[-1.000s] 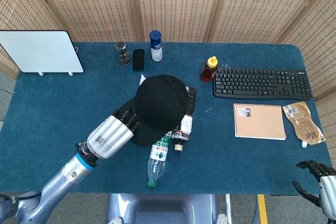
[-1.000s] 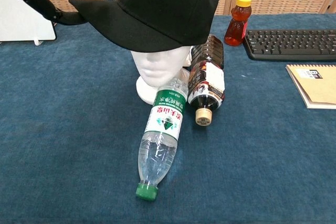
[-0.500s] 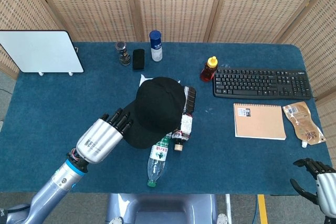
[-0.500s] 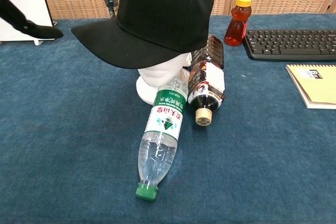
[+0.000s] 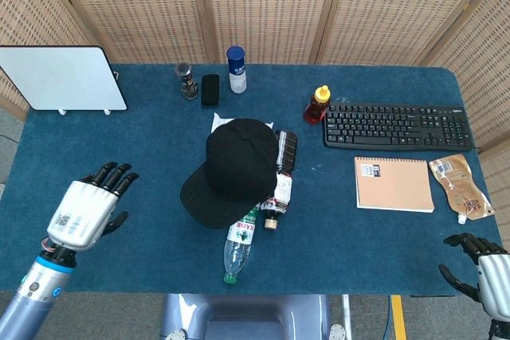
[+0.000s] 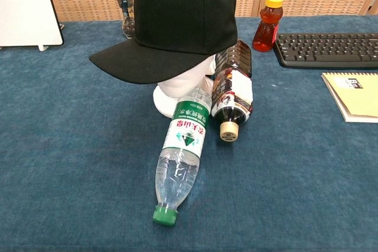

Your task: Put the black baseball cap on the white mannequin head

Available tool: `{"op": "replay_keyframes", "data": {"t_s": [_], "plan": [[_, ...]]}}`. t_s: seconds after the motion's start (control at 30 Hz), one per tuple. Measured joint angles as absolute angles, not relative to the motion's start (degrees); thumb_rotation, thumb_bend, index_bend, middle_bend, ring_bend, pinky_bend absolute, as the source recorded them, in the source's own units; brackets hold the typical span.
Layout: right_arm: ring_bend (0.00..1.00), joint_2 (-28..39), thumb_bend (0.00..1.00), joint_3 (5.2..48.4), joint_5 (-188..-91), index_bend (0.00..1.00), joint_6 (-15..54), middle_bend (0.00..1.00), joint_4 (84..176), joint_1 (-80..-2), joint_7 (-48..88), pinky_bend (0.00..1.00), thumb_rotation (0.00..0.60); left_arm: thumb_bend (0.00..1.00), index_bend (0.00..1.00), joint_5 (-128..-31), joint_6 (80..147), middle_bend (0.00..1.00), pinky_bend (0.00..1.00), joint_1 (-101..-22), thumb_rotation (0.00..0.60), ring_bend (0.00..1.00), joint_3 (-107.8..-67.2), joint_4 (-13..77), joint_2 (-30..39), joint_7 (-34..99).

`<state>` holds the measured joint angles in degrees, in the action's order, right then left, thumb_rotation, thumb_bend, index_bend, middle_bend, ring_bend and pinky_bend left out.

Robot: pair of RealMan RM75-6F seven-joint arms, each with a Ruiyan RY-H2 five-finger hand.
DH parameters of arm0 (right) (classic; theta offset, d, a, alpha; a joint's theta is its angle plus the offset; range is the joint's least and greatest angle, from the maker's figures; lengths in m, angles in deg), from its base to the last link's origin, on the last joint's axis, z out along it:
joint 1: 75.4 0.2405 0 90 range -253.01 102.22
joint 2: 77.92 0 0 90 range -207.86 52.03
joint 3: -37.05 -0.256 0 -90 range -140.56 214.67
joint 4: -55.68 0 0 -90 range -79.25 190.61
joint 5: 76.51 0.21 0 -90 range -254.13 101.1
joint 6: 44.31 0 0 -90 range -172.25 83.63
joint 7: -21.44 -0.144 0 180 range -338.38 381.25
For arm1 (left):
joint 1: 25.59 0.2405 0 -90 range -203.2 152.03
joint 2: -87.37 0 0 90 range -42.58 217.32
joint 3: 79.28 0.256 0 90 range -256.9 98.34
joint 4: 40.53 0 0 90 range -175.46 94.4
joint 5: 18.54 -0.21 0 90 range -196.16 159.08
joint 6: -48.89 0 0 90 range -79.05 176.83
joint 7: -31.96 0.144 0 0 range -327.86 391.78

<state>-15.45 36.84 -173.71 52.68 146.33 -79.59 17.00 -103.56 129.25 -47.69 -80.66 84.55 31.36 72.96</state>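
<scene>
Black baseball cap (image 6: pixel 177 22) sits on the white mannequin head (image 6: pixel 180 84) at mid-worktop, brim tilted down toward the near left. The chest view shows the lower face and base of the mannequin head under the brim; in the head view the cap (image 5: pixel 231 169) hides the head almost wholly. Neither robot hand touches the cap.

Only the head view shows the hands. The left robot hand (image 5: pixel 84 209) hovers over the near-left part of the blue worktop (image 5: pixel 143 141), well apart from the cap, fingers spread, holding nothing. The right robot hand (image 5: pixel 478 264) is cut off at the near-right corner; its fingers look apart and hold nothing.

A clear water bottle (image 6: pixel 180 166) lies touching the mannequin's base, green cap toward the near edge; a dark bottle (image 6: pixel 233 95) lies just right of it. The keyboard (image 6: pixel 328 50) and notebook (image 6: pixel 354 95) are cropped in the chest view.
</scene>
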Motion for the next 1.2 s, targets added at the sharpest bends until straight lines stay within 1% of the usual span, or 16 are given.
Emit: {"op": "replay_keyframes", "data": {"t_s": [0.23,0.4,0.53,0.7,1.2], "plan": [[0.51,-14.87,0.23,35.83,-171.41,0.4,51.54,0.47,146.15,-79.05,18.47,0.57,0.6,0.18,0.35,-102.71,135.21,0.24,0.6,-40.8,0.6,0.22,-78.52,80.63,34.07,64.59],[0.51,-14.57,0.23,35.34,-170.03,0.41,50.93,0.47,146.25,-78.94,20.67,0.57,0.6,0.18,0.43,-101.13,138.49,0.29,0.6,-35.39,0.6,0.26,-76.89,75.89,34.38,58.11],[0.51,-14.88,0.23,35.24,-169.17,0.42,49.8,0.47,146.9,-78.67,21.21,0.57,0.6,0.18,0.44,-99.11,141.55,0.3,0.59,-30.91,0.6,0.26,-75.78,71.14,33.78,54.16],[0.51,-15.14,0.23,34.94,-168.97,0.42,49.25,0.47,147.5,-78.09,21.83,0.57,0.6,0.18,0.45,-97.63,142.56,0.31,0.59,-27.94,0.6,0.26,-75.03,69.14,33.77,50.97],[0.51,-14.36,0.23,35.36,-170.14,0.42,49.69,0.47,145.82,-77.78,19.63,0.57,0.6,0.18,0.45,-100.68,142.28,0.31,0.59,-27.03,0.6,0.26,-76.1,71.35,35.54,51.83]]}}
